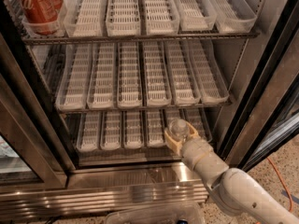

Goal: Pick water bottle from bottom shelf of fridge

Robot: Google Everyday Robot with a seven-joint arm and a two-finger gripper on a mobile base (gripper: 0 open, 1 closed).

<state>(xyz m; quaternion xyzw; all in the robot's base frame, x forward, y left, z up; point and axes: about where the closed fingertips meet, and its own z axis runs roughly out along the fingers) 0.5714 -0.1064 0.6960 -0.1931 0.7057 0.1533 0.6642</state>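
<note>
The fridge [261,73] stands open, with three wire racks of clear slotted trays. On the bottom shelf [117,133], near its right front, the water bottle [178,128] shows as a small clear bottle with a pale cap. My gripper [180,136] reaches in from the lower right on a white arm. Its tan fingers [170,139] sit on both sides of the bottle and are closed on it. The bottle's lower body is hidden behind the gripper.
Red cola cans [37,3] stand at the left of the top rack. The middle rack [140,78] overhangs the bottom shelf. A broad steel sill [117,181] lies in front. A dark door edge [266,97] stands at the right. An orange cable [280,181] lies on the floor.
</note>
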